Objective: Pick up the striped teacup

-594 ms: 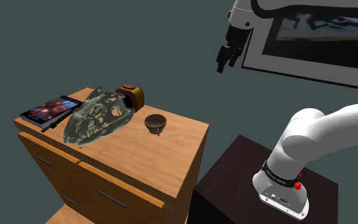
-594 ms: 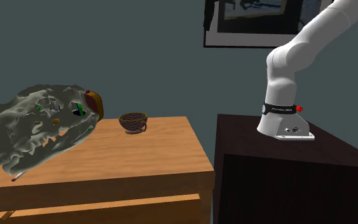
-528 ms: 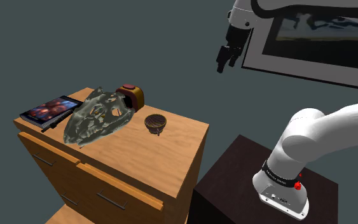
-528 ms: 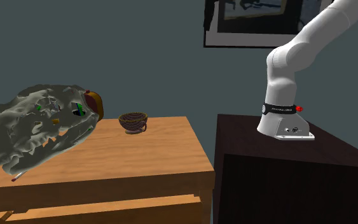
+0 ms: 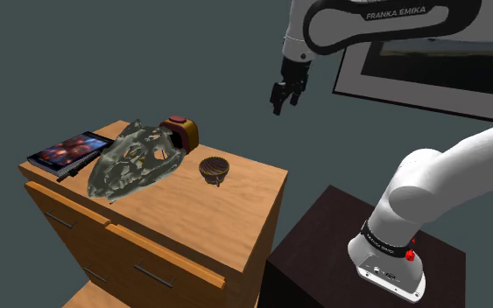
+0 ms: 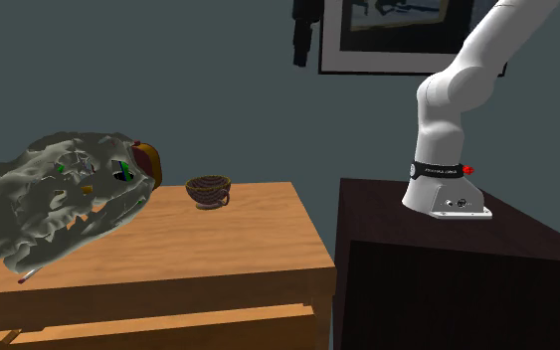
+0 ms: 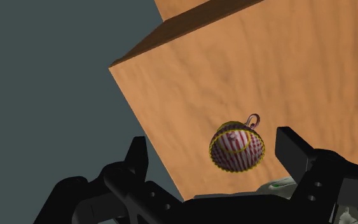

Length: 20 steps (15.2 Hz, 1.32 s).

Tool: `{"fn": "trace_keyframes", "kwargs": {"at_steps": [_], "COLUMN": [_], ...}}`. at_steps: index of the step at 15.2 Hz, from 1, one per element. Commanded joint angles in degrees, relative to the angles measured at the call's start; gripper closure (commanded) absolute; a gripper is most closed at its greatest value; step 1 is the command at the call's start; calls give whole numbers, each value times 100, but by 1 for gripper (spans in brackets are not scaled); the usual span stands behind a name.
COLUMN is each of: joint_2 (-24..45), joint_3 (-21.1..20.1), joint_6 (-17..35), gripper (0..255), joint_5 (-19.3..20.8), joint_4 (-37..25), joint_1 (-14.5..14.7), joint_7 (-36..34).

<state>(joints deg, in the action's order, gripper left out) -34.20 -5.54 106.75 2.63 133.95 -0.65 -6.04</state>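
Observation:
The striped teacup (image 5: 214, 168) is a small dark bowl with a handle, standing upright on the wooden dresser (image 5: 255, 191) near its back edge. In the second exterior view the teacup (image 6: 208, 189) sits at the far end of the dresser top (image 6: 258, 244). My gripper (image 5: 281, 101) hangs high in the air, above the cup and toward the shoulder view's right. In the second exterior view the gripper (image 6: 300, 48) is up against the wall. The wrist view looks down on the cup (image 7: 236, 148), red and white striped inside, far below my open gripper (image 7: 215, 154).
A crumpled grey-green object (image 5: 135, 157) lies beside the cup, with a brown lidded pot (image 5: 183, 130) behind it and a tablet (image 5: 69, 150) at the dresser's far left. A framed picture (image 5: 446, 70) hangs on the wall. The arm's dark stand (image 5: 319, 241) adjoins the dresser.
The arm has swung toward the shoulder view's left and a little lower, bringing the gripper away from the picture and closer to above the dresser. The cup has not moved.

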Motion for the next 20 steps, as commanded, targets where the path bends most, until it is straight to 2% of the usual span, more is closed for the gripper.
{"fn": "trace_keyframes", "kwargs": {"at_steps": [1,11,20], "joint_2": [398,2481,4538], "joint_3": [-135,-662,-839], "joint_6": [336,1448,1883], "gripper": [0,0,0], "joint_5": [21,487,1296], "joint_4": [-17,-681,-1910], "joint_1": [10,-22,139], "joint_7": [-155,-944,-1753]}}
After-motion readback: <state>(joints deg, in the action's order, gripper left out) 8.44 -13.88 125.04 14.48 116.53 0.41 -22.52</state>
